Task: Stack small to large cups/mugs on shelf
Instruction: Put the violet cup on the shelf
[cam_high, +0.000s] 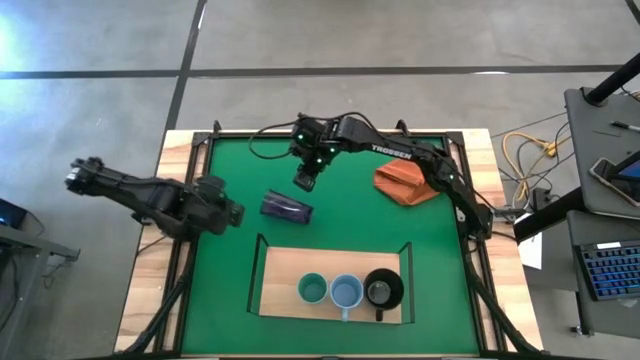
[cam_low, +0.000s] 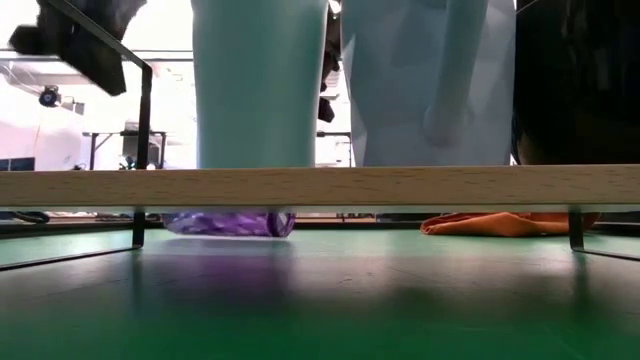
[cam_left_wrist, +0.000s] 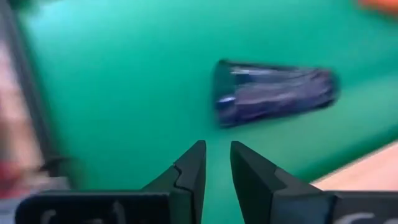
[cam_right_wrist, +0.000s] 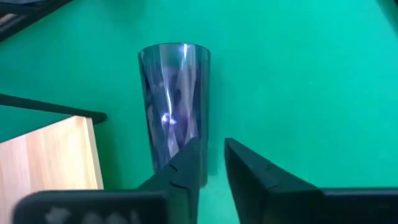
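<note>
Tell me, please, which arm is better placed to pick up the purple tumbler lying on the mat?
Probably the right. The right gripper hangs beside the tumbler, which fills its wrist view just past the nearly closed fingers. The left gripper also faces it, from slightly farther off.

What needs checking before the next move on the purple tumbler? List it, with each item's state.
1. Dark purple tumbler upright: not ok, it lies on its side on the green mat, off the shelf.
2. Pale teal cup, light blue mug and black mug upright in a row on the shelf: ok.
3. Free board beside the teal cup: ok.
4. Right gripper near the tumbler, empty: ok.
5. Left gripper out of the right arm's way: cannot tell; it is close to the tumbler.
6. Orange cloth apart from the tumbler: ok.
</note>
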